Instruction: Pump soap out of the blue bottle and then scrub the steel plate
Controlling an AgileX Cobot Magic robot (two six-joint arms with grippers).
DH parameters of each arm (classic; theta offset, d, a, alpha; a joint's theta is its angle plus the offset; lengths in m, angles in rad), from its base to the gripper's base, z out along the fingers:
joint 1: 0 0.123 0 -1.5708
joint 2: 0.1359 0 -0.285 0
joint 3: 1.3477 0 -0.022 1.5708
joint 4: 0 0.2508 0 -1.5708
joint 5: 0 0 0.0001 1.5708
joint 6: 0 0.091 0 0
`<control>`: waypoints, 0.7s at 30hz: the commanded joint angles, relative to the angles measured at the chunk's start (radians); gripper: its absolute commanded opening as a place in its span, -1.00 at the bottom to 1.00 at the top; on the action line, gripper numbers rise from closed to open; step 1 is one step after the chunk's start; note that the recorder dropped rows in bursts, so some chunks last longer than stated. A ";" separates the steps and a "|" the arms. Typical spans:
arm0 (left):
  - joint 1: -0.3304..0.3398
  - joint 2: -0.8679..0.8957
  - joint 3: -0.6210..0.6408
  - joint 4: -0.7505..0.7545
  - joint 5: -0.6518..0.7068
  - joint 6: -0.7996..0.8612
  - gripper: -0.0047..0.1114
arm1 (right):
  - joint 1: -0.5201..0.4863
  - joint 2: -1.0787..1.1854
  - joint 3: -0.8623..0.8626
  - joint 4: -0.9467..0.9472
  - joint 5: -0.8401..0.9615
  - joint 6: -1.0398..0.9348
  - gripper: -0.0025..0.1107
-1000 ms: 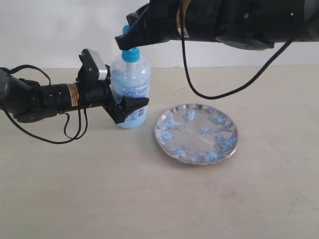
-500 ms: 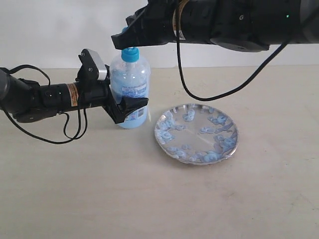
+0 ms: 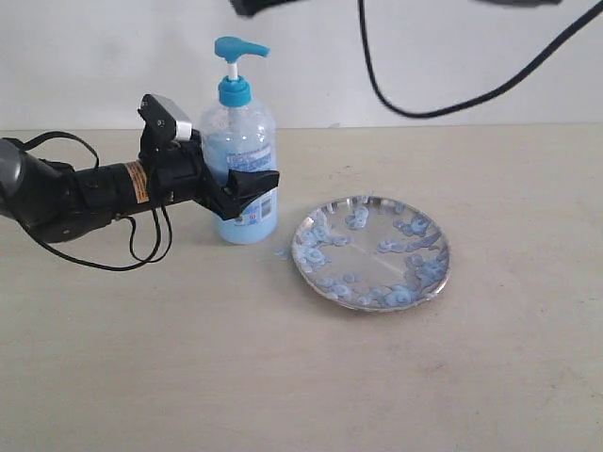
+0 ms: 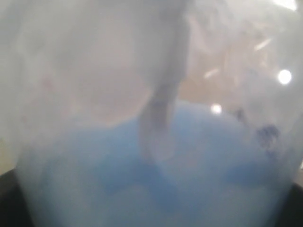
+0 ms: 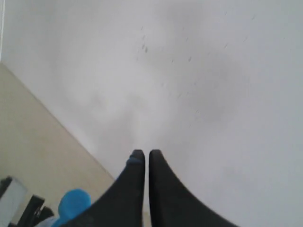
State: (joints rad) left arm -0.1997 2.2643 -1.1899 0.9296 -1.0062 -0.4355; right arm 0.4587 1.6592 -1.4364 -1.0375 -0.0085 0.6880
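The blue bottle (image 3: 247,141) stands upright at the back left of the table, its pump head (image 3: 236,47) raised and free. My left gripper (image 3: 247,185) is shut on the bottle's body from the left. In the left wrist view the bottle (image 4: 156,71) fills the frame, with blurred pale blue soap (image 4: 156,179) in its lower part. The steel plate (image 3: 373,201) lies to the right of the bottle, dotted with soap blobs (image 3: 415,226). My right gripper (image 5: 143,153) is shut on nothing, high above the pump head (image 5: 73,203). Only its dark tip (image 3: 268,5) shows at the exterior view's top edge.
A black cable (image 3: 443,99) from the right arm hangs across the white back wall. A small blue drop (image 3: 283,252) lies on the beige table (image 3: 301,377) between bottle and plate. The left arm's cable (image 3: 132,254) loops over the table.
My right arm has lifted off the pump head and nearly out of the exterior view. The pump head has sprung up. The left gripper still holds the bottle.
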 commanded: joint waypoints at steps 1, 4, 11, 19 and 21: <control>-0.002 -0.007 0.001 -0.017 -0.116 0.003 -0.85 | -0.001 -0.091 -0.002 -0.003 0.017 -0.010 -0.96; -0.009 -0.010 0.001 0.038 -0.123 0.011 -0.85 | -0.001 -0.087 0.000 -0.003 0.017 -0.010 -0.96; -0.011 -0.022 0.001 0.063 -0.089 0.050 -0.85 | -0.001 0.014 0.000 0.001 0.009 -0.008 -0.96; -0.042 -0.037 -0.020 0.159 0.072 0.099 -0.85 | -0.001 0.117 0.000 0.003 0.009 -0.010 -0.96; -0.046 -0.037 -0.020 0.159 0.079 0.101 -0.85 | -0.001 0.119 0.000 0.003 0.014 -0.010 -0.96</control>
State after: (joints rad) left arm -0.2325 2.2316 -1.2071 1.0668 -0.9706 -0.3624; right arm 0.4587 1.7761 -1.4411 -1.0375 0.0000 0.6837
